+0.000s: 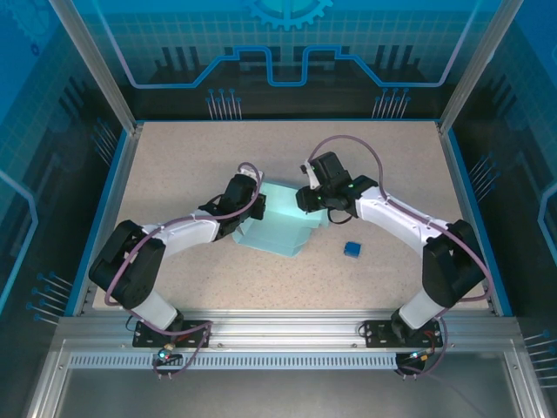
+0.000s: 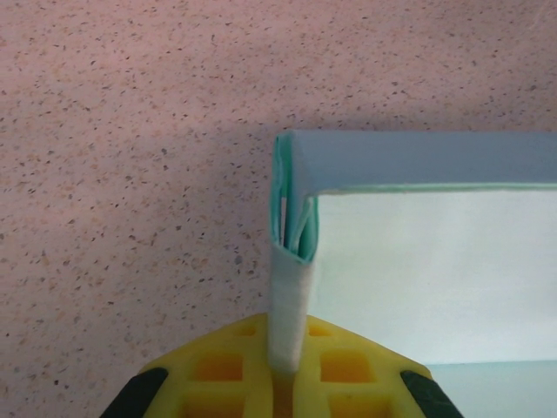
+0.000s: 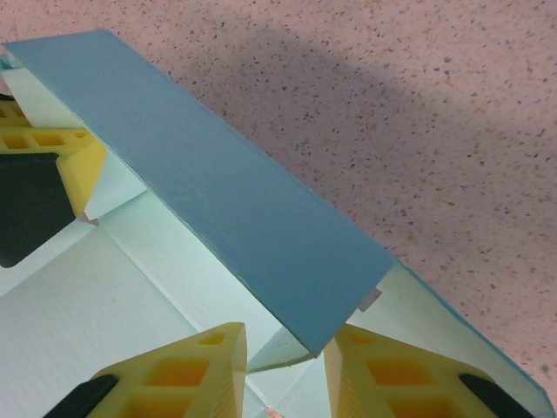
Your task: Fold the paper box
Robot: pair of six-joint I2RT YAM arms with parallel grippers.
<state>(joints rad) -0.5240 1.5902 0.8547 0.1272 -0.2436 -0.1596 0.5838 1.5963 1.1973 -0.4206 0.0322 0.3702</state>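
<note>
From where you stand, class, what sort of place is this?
Probably a robotics lab work cell: the left arm and right arm bolted to an aluminium rail, a speckled table fenced by clear panels, a paper box between the arms.

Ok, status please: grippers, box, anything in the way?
Left gripper shut on box flap. Right gripper open, astride raised flap. Blue cube lies apart.

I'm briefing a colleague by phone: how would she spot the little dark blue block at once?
Look at the speckled beige table. Right of its middle, just on the near side of the right arm, the block lies alone, apart from the paper box. It is small, cube-like and dark blue, whereas the box is a wide, pale aqua sheet.
</note>
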